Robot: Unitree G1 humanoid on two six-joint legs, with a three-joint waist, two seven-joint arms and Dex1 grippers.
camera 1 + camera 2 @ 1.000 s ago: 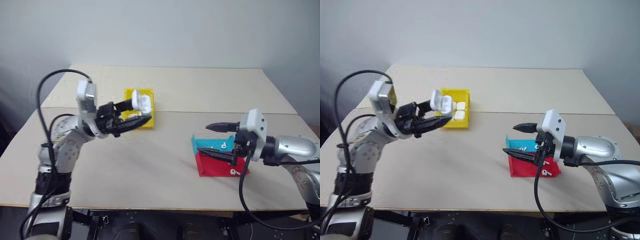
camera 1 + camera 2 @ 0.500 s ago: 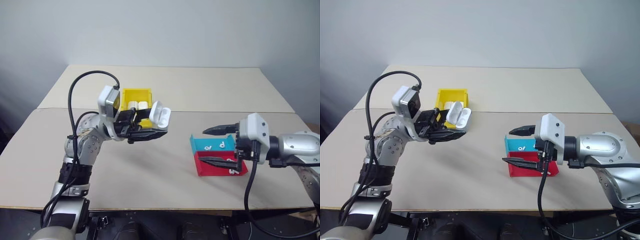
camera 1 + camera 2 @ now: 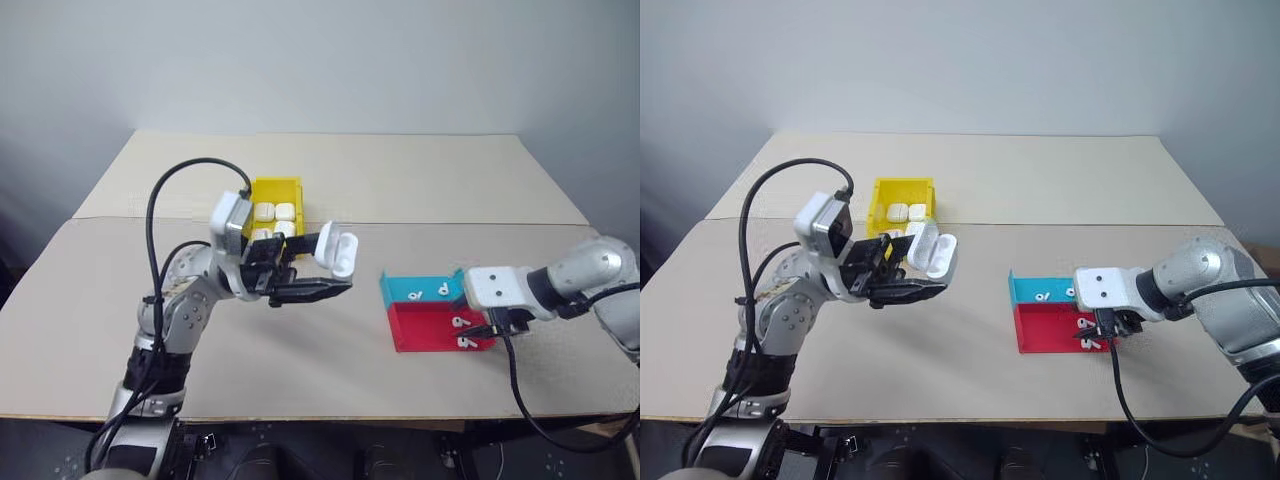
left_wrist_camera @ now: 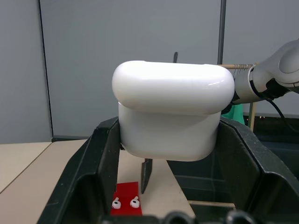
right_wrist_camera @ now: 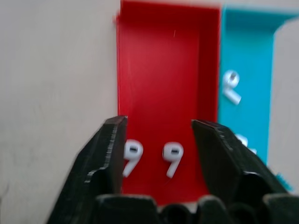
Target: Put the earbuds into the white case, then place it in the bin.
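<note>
Head views: left gripper (image 3: 322,277) clamped on open white case (image 3: 336,251), held aloft at 9 o'clock from red tray (image 3: 430,326); yellow bin (image 3: 275,192) behind. Right wrist view: right gripper (image 5: 159,128) parted, straddling one of the earbuds (image 5: 172,157) at 6 o'clock, stem lengthwise. Right arm clearly nearer.

White case (image 4: 170,114) is glossy smooth plastic, earbuds (image 5: 172,156) glossy white plastic too. Yellow bin (image 3: 275,195), red tray (image 5: 163,84) and teal tray (image 5: 243,56) look like smooth matt plastic. Tabletop (image 3: 400,170) is matt beige board.
</note>
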